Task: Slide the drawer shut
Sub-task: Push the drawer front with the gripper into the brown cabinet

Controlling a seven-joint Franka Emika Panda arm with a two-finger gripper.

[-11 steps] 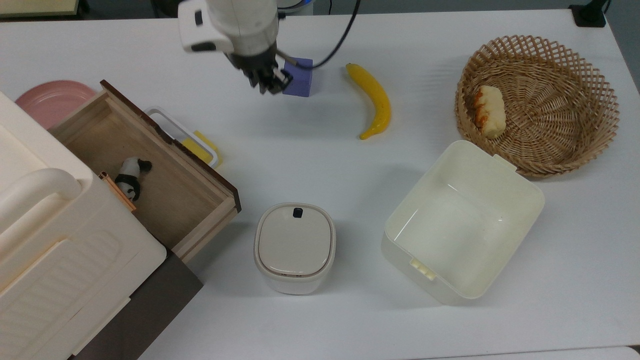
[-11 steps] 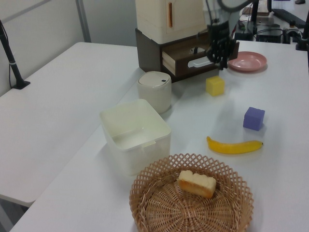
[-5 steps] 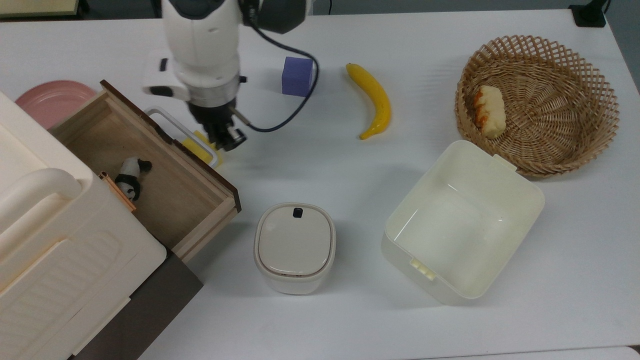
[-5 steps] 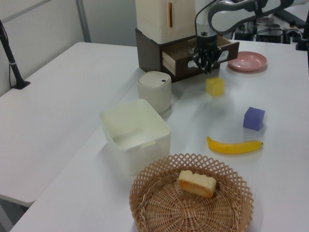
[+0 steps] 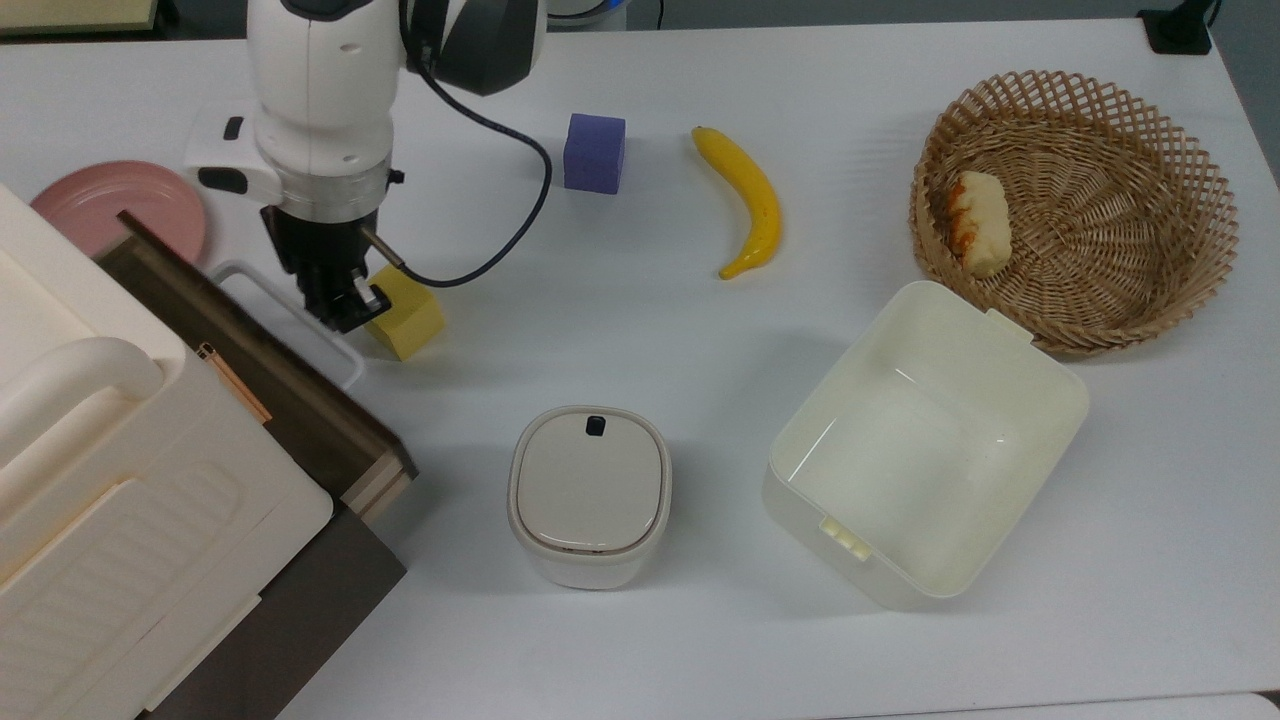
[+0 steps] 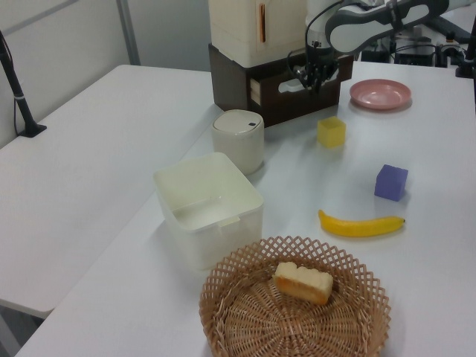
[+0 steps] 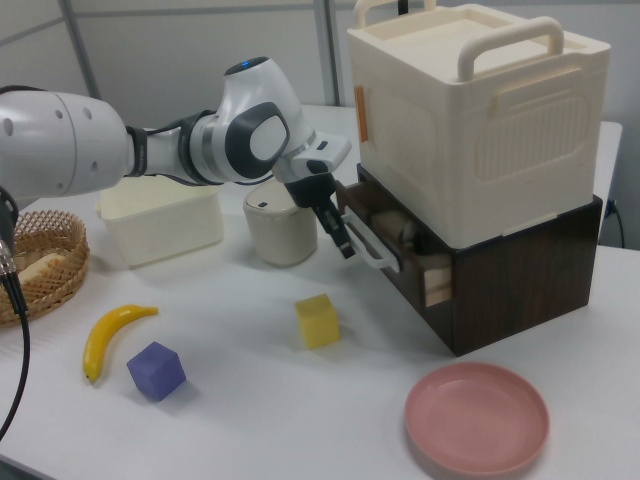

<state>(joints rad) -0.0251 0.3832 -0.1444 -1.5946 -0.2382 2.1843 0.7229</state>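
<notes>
At about nine o'clock on the white bench (image 5: 640, 620) in the top view, the drawer (image 5: 270, 370) sits in its dark brown cabinet (image 7: 520, 270), pushed most of the way in with only a narrow strip of light wood still out; the right view shows a gap behind its dark front panel, with something pale dimly seen inside. The gripper (image 5: 340, 305) rests against the drawer's white loop handle (image 5: 290, 325); whether its fingers are apart or together I cannot tell. A ribbed cream plastic box (image 7: 470, 110) with arched handles sits on top of the cabinet. Just beside the gripper lies a yellow cube (image 5: 403, 312). At three o'clock a woven wicker basket (image 5: 1160, 150) holds one browned piece of bread (image 5: 978, 222); below it an open, smooth cream bin (image 5: 925, 445) appears empty. A rounded canister (image 5: 590, 495) with a closed lid stands at six o'clock. A purple cube (image 5: 594, 152) and a curved banana (image 5: 750, 200) lie toward twelve, and a round pink plate (image 5: 125, 205) toward ten.
</notes>
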